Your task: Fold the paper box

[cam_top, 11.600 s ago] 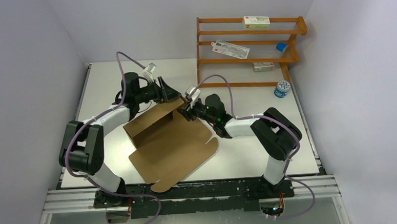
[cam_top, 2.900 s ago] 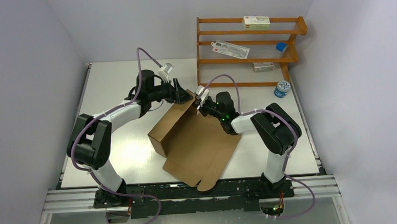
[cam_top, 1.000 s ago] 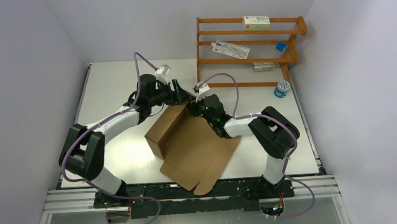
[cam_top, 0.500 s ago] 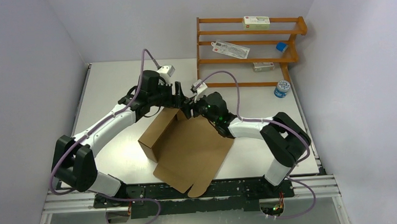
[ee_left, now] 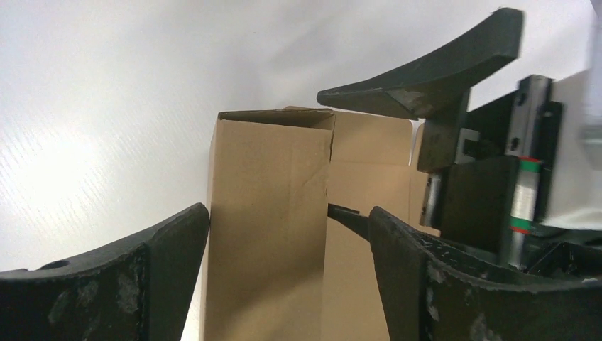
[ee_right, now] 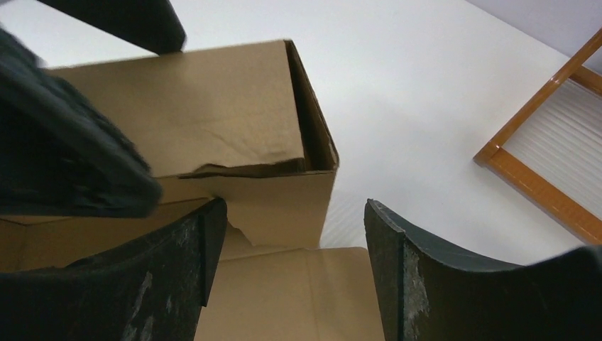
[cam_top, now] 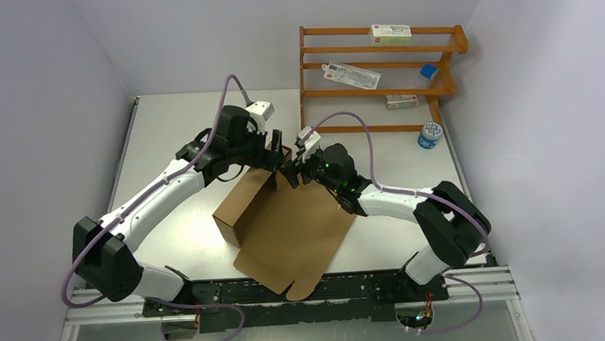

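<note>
Mid-frame we saw the box (cam_top: 290, 226) on the table (cam_top: 164, 123), one wall raised. Our left gripper (ee_left: 287, 212) stood open astride that wall; our right gripper (ee_right: 292, 204) gaped at its corner.

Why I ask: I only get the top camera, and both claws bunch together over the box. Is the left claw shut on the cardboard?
Observer: No. The left wrist camera shows the left claw open, its fingers on either side of the box's upright folded wall.
Operator: And the right claw?
Observer: Its own camera shows the right claw open too, with the box's corner ahead between the fingers and nothing pinched.
</note>
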Robot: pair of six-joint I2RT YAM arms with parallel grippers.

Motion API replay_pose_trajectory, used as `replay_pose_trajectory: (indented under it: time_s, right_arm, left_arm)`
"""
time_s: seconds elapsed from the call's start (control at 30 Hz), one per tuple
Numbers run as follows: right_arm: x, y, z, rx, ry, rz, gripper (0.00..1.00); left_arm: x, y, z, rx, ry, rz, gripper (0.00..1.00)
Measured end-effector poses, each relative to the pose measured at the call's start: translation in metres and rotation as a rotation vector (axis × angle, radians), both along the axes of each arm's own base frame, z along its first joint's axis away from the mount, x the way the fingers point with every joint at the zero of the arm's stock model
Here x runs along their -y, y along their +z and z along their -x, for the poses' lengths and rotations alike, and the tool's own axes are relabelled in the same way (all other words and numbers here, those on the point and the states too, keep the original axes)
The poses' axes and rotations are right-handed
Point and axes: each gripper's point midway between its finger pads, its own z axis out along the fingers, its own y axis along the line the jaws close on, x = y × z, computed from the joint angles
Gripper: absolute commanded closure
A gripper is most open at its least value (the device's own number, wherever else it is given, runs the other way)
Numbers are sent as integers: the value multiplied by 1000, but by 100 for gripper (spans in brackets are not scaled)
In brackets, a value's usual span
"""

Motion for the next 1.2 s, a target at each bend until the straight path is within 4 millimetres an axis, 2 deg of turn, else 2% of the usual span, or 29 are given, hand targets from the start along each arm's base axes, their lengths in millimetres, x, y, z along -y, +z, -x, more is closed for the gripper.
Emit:
replay_pose_trajectory:
  time_s: [0.2,0.33,0.5,0.7,0.83,1.07,1.2]
  right_arm:
    - [14,-27,-16,-4,33,19,35]
    - [23,-32,-23,6,102,4,35]
    - [7,-37,-17,36,245,11,43]
    - [-3,-41,-23,90,329,26,47]
    - [-10,-40,-29,130,372,41,57]
    - [-10,-39,-31,145,384,39,60]
    - [-17,-37,-24,165,404,34,62]
  left_arm:
    - [-1,-2,-4,-17,-4,32,14]
    - [-2,-10,-10,-42,-1,59,16]
    - [3,-22,-17,-79,-15,85,21]
    - [8,-32,-24,-102,-38,112,23]
    - [7,-31,-30,-95,-38,128,25]
    - [8,-28,-37,-86,-23,155,26]
    - [12,-25,-38,-89,-23,190,28]
